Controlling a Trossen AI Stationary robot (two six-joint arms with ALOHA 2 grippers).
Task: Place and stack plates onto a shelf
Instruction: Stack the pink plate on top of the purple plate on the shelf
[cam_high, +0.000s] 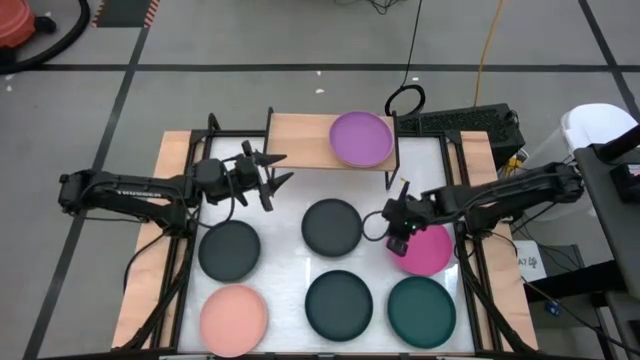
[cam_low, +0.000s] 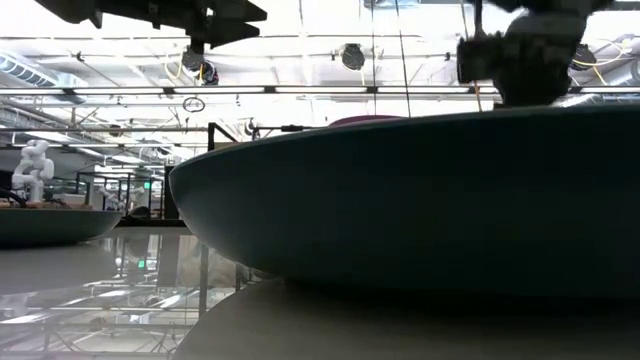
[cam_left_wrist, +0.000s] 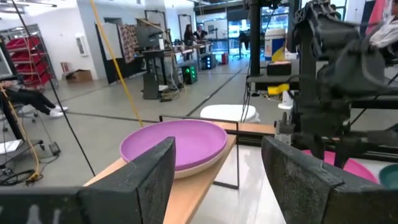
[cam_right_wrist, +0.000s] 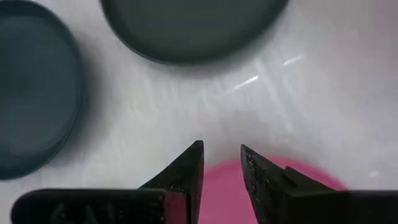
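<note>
The shelf (cam_high: 300, 140) stands at the table's far edge, and the purple plate (cam_high: 361, 138) rests on the right half of its wooden top. My left gripper (cam_high: 272, 176) is open and level beside the shelf's left end; its wrist view shows the purple plate (cam_left_wrist: 174, 143) ahead. My right gripper (cam_high: 397, 238) points down over the magenta plate's (cam_high: 428, 252) left edge, fingers a narrow gap apart. In the right wrist view the magenta plate (cam_right_wrist: 224, 186) lies below my right gripper (cam_right_wrist: 222, 158). My right gripper's fingertips (cam_right_wrist: 198, 155) stand over the magenta plate's left rim (cam_right_wrist: 224, 167), coming from above and pointing down. Whether they touch the plate I cannot tell. The plate lies flat on the table.
Flat on the white table lie a dark grey plate (cam_high: 229, 250), a dark plate (cam_high: 332, 227), a light pink plate (cam_high: 233, 318), a dark teal plate (cam_high: 339, 303) and a teal plate (cam_high: 421, 310). The shelf's left half is bare wood. One dark plate (cam_low: 420, 200) fills the low view.
</note>
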